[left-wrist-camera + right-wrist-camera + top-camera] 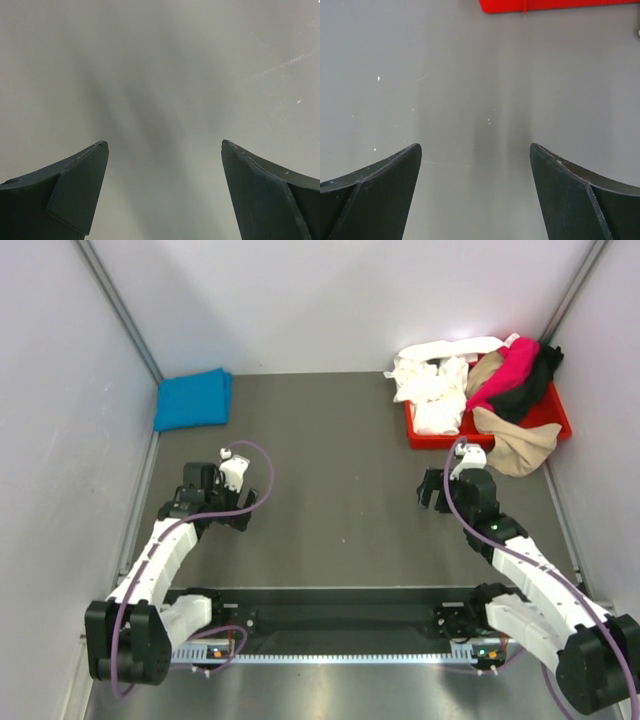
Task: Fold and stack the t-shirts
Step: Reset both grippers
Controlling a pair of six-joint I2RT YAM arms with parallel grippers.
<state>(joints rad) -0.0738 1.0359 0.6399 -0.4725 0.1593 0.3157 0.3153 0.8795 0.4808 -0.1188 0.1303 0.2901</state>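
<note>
- Currently, bright blue t-shirt (192,399) lies folded in the far-left corner of the table (340,450), beside the wall.
- White shirt (432,380), magenta shirt (510,365), black shirt (537,380) and tan shirt (520,445) heaped in red tray (556,422), far right; tan overhangs the near rim.
- Left gripper (164,150) and right gripper (476,150): fingers spread wide, empty, over bare table.

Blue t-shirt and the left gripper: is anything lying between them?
Nothing. In the top view only bare table separates the folded blue t-shirt from the left gripper; the left wrist view shows bare table too.
</note>
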